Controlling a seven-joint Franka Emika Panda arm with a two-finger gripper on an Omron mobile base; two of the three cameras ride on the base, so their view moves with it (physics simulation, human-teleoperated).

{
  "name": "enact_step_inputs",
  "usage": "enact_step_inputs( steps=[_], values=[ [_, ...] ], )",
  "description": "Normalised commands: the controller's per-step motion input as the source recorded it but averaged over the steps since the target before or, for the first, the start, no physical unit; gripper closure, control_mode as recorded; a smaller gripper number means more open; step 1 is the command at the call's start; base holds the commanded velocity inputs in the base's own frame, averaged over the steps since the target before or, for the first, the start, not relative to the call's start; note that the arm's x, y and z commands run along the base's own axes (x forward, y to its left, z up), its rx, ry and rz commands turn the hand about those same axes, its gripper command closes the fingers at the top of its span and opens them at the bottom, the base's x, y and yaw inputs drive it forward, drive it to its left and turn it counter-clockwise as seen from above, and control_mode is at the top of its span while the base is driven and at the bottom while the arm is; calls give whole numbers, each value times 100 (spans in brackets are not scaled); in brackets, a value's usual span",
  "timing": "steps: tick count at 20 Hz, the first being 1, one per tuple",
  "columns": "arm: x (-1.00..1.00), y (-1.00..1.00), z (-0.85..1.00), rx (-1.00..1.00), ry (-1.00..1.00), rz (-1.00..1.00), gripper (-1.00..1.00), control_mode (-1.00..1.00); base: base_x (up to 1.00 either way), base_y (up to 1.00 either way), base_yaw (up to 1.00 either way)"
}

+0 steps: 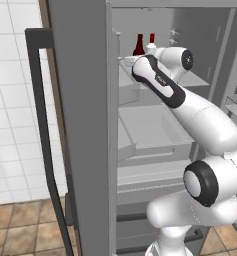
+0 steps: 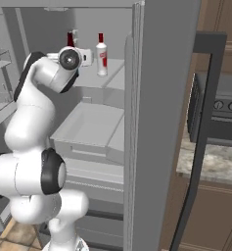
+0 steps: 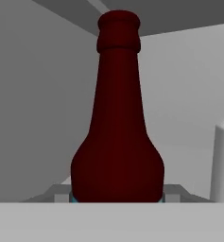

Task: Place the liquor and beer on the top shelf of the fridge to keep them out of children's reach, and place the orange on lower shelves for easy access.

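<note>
On the top shelf (image 2: 112, 73), the hand (image 3: 117, 198) is at the beer (image 3: 117, 142); liquor (image 2: 102, 55) beside it.

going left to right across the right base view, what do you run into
robot arm → beer → liquor → fridge door → dark door handle → stove
</note>
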Motion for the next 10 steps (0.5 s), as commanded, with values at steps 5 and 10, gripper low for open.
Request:
enact_step_inputs(
  steps=[5, 10],
  values=[
    [29, 0, -7, 0, 0, 0, 100, -100, 0, 0, 0],
    [23, 0, -20, 0, 0, 0, 100, -100, 0, 0, 0]
  ],
)
